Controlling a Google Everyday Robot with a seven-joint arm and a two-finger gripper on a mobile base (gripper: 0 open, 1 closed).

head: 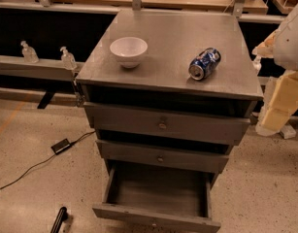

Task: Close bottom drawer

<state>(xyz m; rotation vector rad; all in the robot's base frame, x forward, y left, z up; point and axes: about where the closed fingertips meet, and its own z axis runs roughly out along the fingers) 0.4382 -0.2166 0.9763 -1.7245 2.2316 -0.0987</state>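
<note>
The grey cabinet (168, 76) stands in the middle of the camera view with three drawers. The bottom drawer (156, 218) is pulled far out toward me, its inside bare and its small round knob on the plain grey front at the lower edge of the view. The middle drawer (160, 157) and top drawer (163, 125) sit nearly closed. My gripper (272, 123), on a cream and white arm, hangs at the right edge beside the cabinet's right side, higher than the cabinet top. It is well above and to the right of the bottom drawer and touches nothing.
A white bowl (128, 51) and a blue can (205, 63) lying on its side rest on the cabinet top. Two small bottles (67, 58) stand on a ledge at left. A black adapter with cable (60, 145) and a black rod (58, 220) lie on the floor at left.
</note>
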